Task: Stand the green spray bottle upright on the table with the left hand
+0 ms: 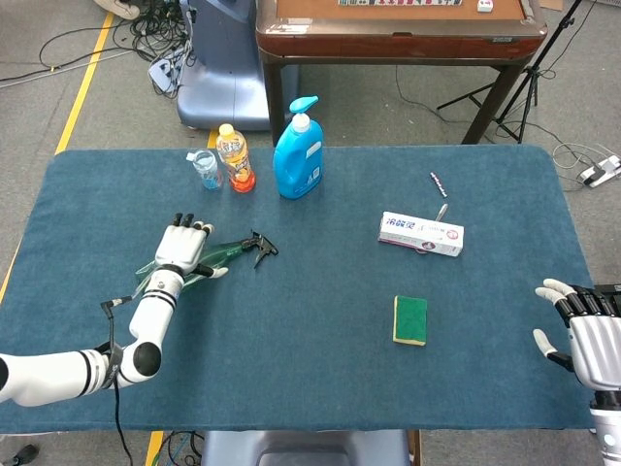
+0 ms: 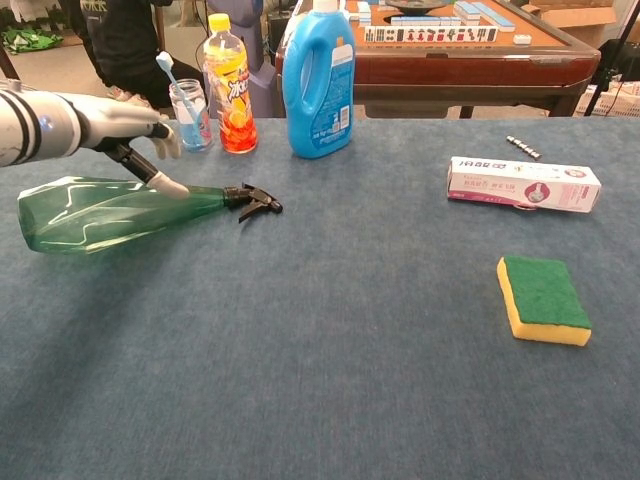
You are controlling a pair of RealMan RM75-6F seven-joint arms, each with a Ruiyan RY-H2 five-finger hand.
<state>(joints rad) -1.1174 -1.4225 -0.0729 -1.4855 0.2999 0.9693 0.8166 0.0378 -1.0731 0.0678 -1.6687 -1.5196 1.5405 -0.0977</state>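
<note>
Blue cloth table [image 1: 320, 379] (grey floor [image 1: 58, 87] behind, perhaps concrete).

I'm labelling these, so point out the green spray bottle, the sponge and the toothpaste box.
green spray bottle [image 2: 100, 212], chest view, on its clear body.
sponge [image 2: 542, 292], chest view, on its green top.
toothpaste box [image 1: 421, 233], head view, on its top face.

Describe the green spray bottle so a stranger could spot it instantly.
On the blue table, look to the left half, in front of the tall blue detergent jug. The green spray bottle lies there on its side: clear green with a black trigger, the only toppled bottle.
</note>
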